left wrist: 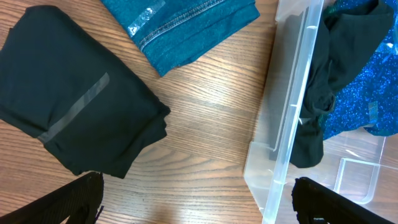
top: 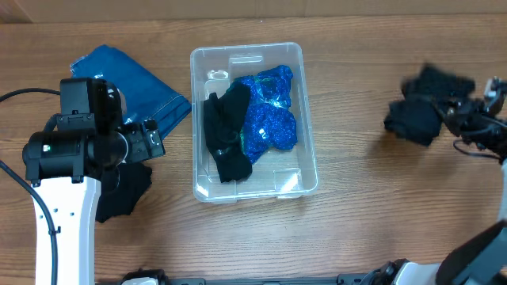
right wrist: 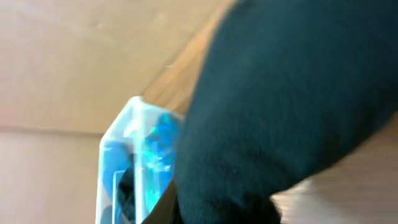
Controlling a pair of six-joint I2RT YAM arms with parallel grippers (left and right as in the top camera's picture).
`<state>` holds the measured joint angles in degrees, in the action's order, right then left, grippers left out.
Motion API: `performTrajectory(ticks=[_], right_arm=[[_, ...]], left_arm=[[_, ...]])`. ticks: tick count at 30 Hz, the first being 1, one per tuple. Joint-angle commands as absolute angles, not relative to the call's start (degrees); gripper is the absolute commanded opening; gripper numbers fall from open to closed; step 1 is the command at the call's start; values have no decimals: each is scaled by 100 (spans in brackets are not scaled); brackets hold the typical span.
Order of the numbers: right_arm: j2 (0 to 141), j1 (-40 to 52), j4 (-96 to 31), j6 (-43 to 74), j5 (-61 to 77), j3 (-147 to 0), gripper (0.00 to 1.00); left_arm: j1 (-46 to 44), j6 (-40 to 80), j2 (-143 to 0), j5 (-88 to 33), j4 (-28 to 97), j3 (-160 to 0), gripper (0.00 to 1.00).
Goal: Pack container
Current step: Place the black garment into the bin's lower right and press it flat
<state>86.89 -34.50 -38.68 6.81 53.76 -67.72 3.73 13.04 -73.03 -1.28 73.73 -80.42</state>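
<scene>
Two garments [top: 242,127] are lying in the container [top: 310,119] as the right gripper [top: 450,115] is clamping a black cloth [top: 416,119], best carried high before lowering in; the left gripper [left wrist: 199,202] is gaping wide.

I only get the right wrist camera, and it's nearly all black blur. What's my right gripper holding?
Observer: The right gripper holds a bunched black cloth, off to the right of the container.
Operator: What's packed already?
Observer: A black garment beside a sparkly blue one.
Operator: Anything left out?
Observer: Yes: a folded black garment and folded blue denim, by the open left gripper.
</scene>
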Motion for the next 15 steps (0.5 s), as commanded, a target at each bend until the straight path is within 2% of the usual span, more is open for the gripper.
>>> performTrajectory(ticks=[1,2,5,9,12,15], right_arm=[[7754,-2287,-3942,661,5308,-7321,4],[7588,-2008,-3942,661,5192,-7345,4],[6995,-261,-4040,661,4418,-7347,4],[7140,1614,-4305,663,3301,-7345,4],[7599,2644,-4707,467,2591,-7341,4],[8274,3153,-4991,119,2097,-7341,4]], left_arm=[[325,1177,-7308,-106,7349,-8171,100],[325,1177,-7308,-106,7347,-8171,100],[325,1179,-7308,-108,7345,-8171,100],[325,1179,-7308,-108,7345,-8171,100],[325,1179,-7308,-108,7347,-8171,100],[325,1179,-7308,-106,7345,-8171,100]])
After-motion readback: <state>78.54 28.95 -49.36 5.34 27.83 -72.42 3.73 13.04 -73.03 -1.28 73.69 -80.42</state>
